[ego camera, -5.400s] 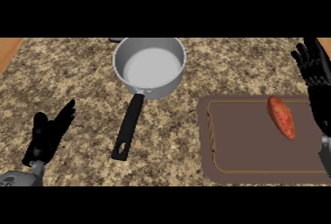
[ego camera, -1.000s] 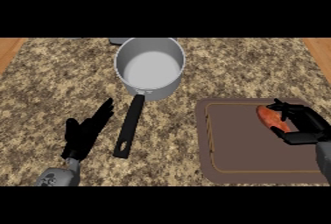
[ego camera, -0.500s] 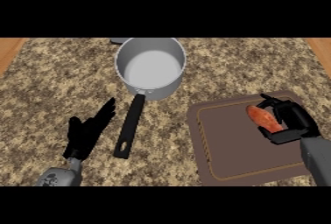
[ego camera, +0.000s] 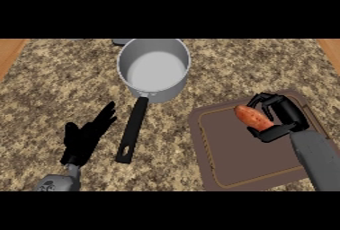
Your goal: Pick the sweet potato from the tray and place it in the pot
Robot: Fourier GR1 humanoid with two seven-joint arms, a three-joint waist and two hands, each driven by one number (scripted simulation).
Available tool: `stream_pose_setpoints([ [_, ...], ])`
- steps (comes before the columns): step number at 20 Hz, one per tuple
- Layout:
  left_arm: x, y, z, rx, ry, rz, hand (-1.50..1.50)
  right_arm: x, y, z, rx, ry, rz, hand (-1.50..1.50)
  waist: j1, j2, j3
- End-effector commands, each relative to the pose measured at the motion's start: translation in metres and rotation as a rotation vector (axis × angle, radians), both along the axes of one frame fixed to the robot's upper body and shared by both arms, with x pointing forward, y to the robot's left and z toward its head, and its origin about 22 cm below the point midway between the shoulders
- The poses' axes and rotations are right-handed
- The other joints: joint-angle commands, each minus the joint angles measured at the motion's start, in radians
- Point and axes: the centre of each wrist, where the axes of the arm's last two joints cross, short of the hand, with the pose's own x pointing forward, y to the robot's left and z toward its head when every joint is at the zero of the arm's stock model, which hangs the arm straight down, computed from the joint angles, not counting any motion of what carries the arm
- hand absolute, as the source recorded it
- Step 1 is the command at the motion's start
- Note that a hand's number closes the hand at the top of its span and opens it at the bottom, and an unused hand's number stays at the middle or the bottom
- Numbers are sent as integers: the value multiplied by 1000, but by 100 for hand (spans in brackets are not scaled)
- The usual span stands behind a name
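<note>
My right hand [ego camera: 282,117] is curled round an orange sweet potato [ego camera: 253,117], which it holds above the upper right part of the dark brown tray [ego camera: 232,157]. The potato's upper left end sticks out of the fingers. A grey metal pot [ego camera: 154,66] stands at the back middle of the counter, nothing inside it, its black handle [ego camera: 132,130] pointing toward me. My left hand [ego camera: 86,137] rests open at the lower left, fingers straight, just left of the handle and apart from it.
The speckled stone counter [ego camera: 60,90] runs across the view, with wooden strips at the far left and right edges. The tray lies skewed, its near end turned toward the right. Part of a grey object [ego camera: 119,42] peeks out behind the pot.
My right hand has carried the sweet potato up and to the left over the tray. The tray has turned askew and shifted left. My left hand has drifted slightly right.
</note>
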Motion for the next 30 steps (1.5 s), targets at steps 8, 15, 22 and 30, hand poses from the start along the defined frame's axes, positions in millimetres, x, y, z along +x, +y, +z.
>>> stream_pose_setpoints([
  [8, -15, -6, -9, 21, 25, 12, 0, 6, 35, 81, -186, -249, -24, 150, -9, -1, 1],
  [15, -5, -10, -1, 17, 13, 35, 0, -4, 98, 147, -264, -282, -52, 150, -9, -1, 1],
  [22, 10, -14, 4, 0, 30, 6, 0, 24, 157, 227, -413, -291, -22, 150, 1, 3, 1],
  [30, -5, -4, -16, 18, 5, -9, 0, 30, 258, 224, -616, -282, 27, 150, 13, 6, 1],
])
